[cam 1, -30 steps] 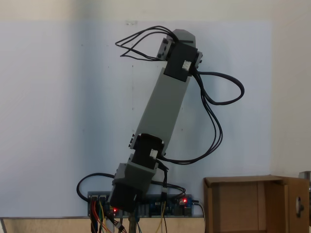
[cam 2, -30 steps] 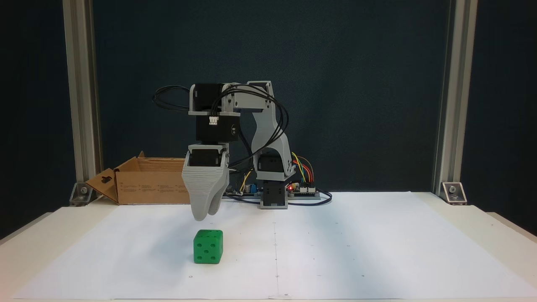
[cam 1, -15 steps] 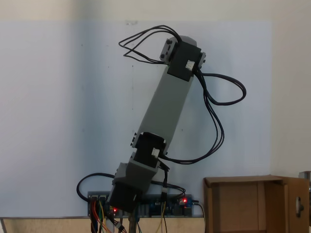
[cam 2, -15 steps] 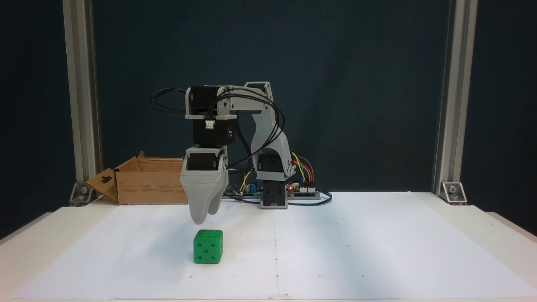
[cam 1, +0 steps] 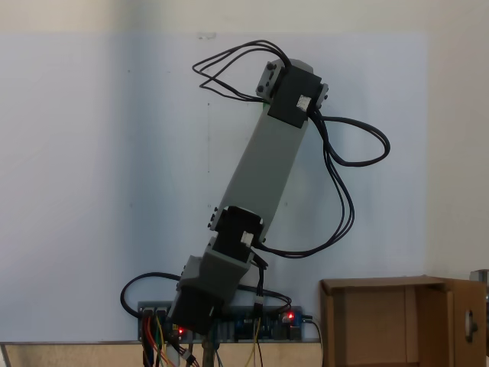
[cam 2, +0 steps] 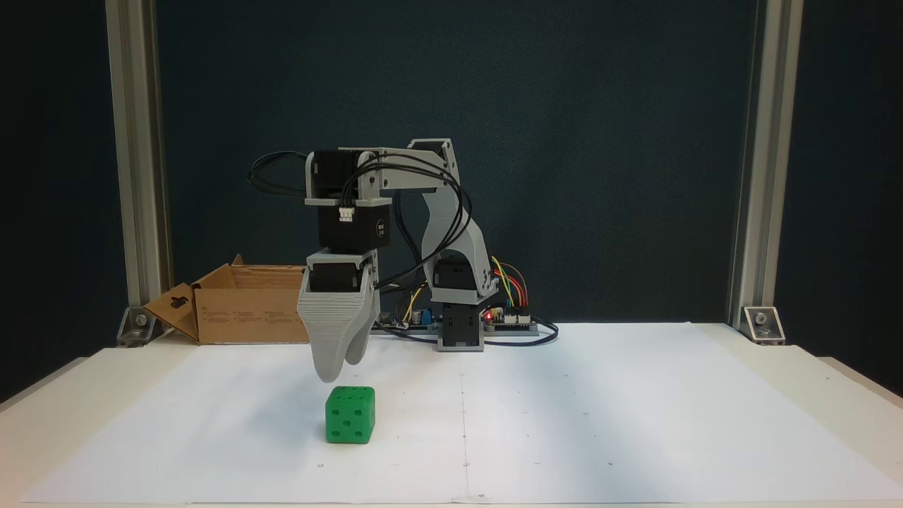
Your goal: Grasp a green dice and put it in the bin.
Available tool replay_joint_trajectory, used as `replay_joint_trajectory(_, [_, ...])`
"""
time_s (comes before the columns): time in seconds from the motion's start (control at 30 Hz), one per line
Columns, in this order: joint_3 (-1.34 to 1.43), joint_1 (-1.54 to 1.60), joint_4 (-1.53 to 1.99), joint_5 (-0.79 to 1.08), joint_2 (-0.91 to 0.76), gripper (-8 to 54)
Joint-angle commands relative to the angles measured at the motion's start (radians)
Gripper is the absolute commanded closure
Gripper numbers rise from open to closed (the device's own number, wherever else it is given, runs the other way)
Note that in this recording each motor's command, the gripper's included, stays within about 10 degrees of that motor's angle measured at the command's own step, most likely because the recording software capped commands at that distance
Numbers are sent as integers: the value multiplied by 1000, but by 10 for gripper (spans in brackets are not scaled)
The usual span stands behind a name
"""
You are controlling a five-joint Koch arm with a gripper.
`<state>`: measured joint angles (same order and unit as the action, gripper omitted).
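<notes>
The hand [cam 2: 337, 370] hangs with its tips pointing straight down, poised above the green dice [cam 2: 350, 415] and clear of it, with a gap of bare paper visible between tips and cube. In this fixed view the tips sit slightly to the left of the cube's centre, so the dice lies almost directly below the hand and a little to the view's right. The two jaws overlap, one behind the other; whether they are parted or closed cannot be told, and nothing is held between them. The dice, a cube with no long axis, rests on the white paper covering the bench [cam 2: 635, 409], one face toward the camera. The arm reaches forward from its base [cam 2: 460, 331], its forearm near horizontal and the wrist turned downward. In the other fixed view the arm's long grey link [cam 1: 263, 172] slants across the paper. The bin [cam 2: 243, 305] stands well apart, behind and to the view's left, its side flap splayed outward; it also appears at [cam 1: 401, 321]. The coming move is judged to be a short descent onto the cube.
</notes>
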<state>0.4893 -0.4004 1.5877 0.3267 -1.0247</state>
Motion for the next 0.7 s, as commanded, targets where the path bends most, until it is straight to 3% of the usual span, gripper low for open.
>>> replay_joint_trajectory(0.0, [-64, 0, 52, 58, -3, 19])
replay_joint_trajectory(0.67, [130, -20, -100, 60, 28, 21])
